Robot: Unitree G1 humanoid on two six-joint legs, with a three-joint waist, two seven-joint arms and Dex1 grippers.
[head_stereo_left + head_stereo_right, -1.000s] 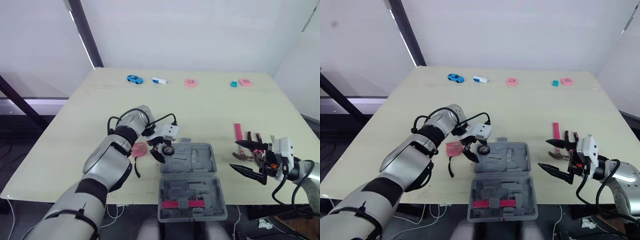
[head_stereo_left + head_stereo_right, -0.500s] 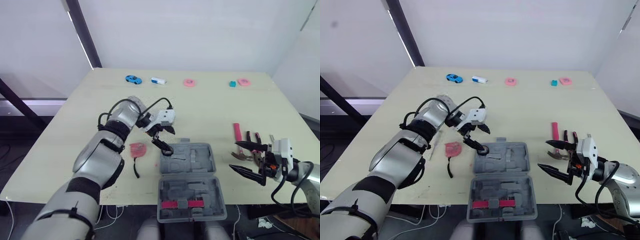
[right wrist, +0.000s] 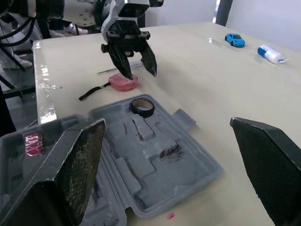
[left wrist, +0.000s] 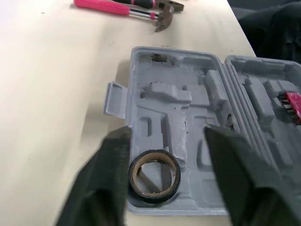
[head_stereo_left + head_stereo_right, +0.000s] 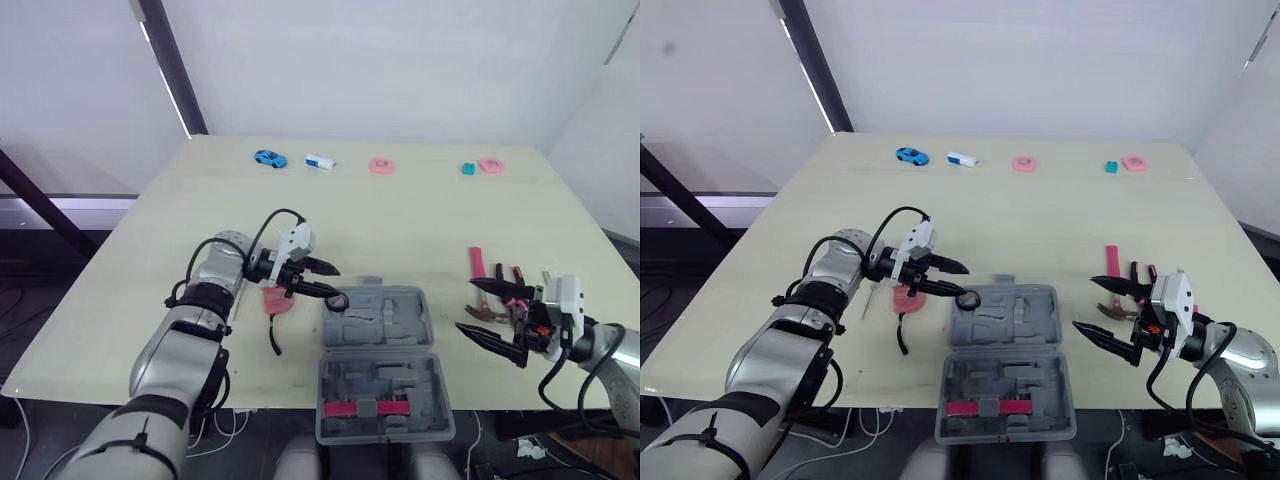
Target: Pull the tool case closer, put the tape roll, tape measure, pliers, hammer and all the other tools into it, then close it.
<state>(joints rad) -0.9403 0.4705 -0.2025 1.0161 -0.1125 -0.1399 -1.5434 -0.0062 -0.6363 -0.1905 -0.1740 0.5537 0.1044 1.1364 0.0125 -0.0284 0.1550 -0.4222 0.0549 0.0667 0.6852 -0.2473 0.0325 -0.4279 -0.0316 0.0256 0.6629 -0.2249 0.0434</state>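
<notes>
With the left gripper [image 5: 962,281] closing around the tape roll [image 4: 153,192], loose in the tool case's [image 5: 385,320] far left corner, a straying finger could flick it onto the worktop [image 5: 420,220].

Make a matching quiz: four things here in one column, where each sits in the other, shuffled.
1 tape roll
2 tape measure
3 hammer
4 toy car

A far edge of the table
B inside the tool case
C left of the case
D right of the case

Pairs: 1-B, 2-C, 3-D, 4-A
</notes>
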